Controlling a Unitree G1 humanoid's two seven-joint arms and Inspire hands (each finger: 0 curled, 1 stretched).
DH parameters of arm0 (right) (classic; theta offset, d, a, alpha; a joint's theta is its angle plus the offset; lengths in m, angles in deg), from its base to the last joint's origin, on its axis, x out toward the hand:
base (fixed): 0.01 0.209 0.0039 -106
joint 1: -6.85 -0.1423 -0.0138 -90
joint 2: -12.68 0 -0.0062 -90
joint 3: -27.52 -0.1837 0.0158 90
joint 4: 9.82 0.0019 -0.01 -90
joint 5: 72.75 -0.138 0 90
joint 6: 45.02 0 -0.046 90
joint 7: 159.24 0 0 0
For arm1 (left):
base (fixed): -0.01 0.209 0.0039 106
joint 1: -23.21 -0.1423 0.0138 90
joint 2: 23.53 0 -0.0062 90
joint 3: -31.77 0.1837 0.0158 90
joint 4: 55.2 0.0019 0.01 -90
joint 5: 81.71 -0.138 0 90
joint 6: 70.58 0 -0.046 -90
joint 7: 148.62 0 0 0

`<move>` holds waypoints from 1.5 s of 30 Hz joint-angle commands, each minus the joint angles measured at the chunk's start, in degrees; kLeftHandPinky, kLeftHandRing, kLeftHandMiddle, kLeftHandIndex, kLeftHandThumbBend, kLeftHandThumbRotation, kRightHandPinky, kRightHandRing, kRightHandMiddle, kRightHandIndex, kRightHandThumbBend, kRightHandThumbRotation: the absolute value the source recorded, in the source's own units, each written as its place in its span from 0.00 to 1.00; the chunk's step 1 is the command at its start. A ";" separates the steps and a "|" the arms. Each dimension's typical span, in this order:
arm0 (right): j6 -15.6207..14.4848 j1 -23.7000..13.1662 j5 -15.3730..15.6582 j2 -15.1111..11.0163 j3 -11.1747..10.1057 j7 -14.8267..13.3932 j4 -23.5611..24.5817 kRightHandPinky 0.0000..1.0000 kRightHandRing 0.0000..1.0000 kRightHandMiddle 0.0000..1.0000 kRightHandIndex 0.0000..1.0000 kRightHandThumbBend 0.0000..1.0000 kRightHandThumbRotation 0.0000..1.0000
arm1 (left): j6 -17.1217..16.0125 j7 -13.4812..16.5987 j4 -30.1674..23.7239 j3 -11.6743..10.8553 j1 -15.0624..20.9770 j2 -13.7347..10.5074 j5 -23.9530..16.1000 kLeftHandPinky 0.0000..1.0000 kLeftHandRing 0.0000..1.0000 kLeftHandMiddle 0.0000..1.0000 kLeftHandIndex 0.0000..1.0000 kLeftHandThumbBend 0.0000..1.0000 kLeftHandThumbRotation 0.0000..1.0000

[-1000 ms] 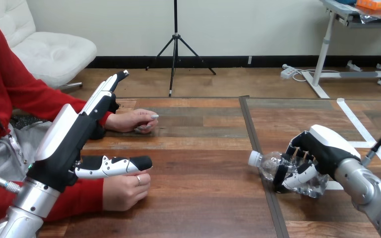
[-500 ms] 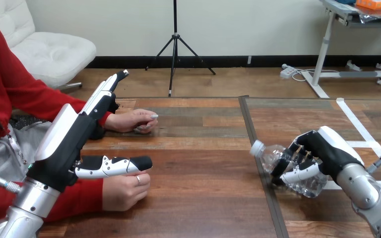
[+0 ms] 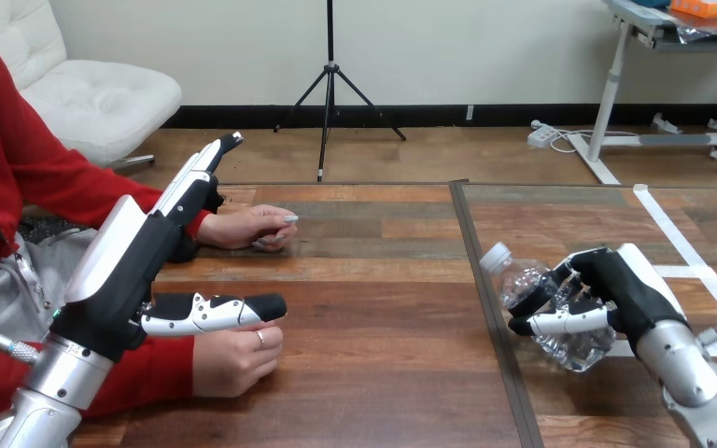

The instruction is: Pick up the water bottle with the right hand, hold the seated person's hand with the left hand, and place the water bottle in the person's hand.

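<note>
My right hand (image 3: 616, 294) is curled round a clear plastic water bottle (image 3: 527, 283) at the right of the table, tilting it with its white cap (image 3: 496, 258) pointing up and left. My left hand (image 3: 145, 252) hangs over the table's left side with straight fingers and the thumb stretched out to the right. Just under the thumb lies the person's near hand (image 3: 236, 358), loosely closed on the wood, apart from my hand as far as I can tell. The person's far hand (image 3: 254, 227) rests on the table behind my left fingers.
A dark seam (image 3: 479, 280) runs down the table between its two halves. White tape lines (image 3: 681, 250) mark the right half. The person's red sleeves lie along the left edge.
My right hand has tipped the bottle's cap upward, its base still at the table. The left hand and the person's hands have stayed put.
</note>
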 commanded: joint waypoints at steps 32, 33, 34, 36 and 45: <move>3.94 5.56 -12.55 4.92 -10.77 3.01 18.81 0.12 0.17 0.22 0.21 0.69 0.00 | -0.33 -1.56 -1.78 -1.43 2.47 -1.61 1.10 0.90 0.99 0.99 0.98 1.00 0.56; 3.91 5.74 -12.73 5.07 -10.87 3.10 19.20 0.12 0.17 0.22 0.21 0.69 0.00 | -0.33 -1.54 -1.80 -1.48 2.47 -1.67 0.93 0.90 1.00 0.99 0.98 1.00 0.56; 3.83 5.87 -12.83 5.15 -10.93 3.15 19.50 0.12 0.17 0.22 0.21 0.69 0.00 | -0.33 -1.54 -1.81 -1.52 2.46 -1.71 0.85 0.90 1.00 0.98 0.98 1.00 0.56; 3.73 6.19 -13.01 5.45 -11.03 3.14 20.24 0.12 0.17 0.22 0.21 0.69 0.00 | -0.53 -1.21 -1.73 -1.61 2.50 -1.96 0.02 0.90 1.00 0.98 0.98 1.00 0.56; 2.30 7.67 -13.62 7.01 -11.45 3.40 24.78 0.11 0.16 0.21 0.20 0.68 0.00 | 1.98 0.26 -3.63 -2.22 1.56 -3.88 -5.97 0.91 0.98 0.97 0.96 1.00 0.57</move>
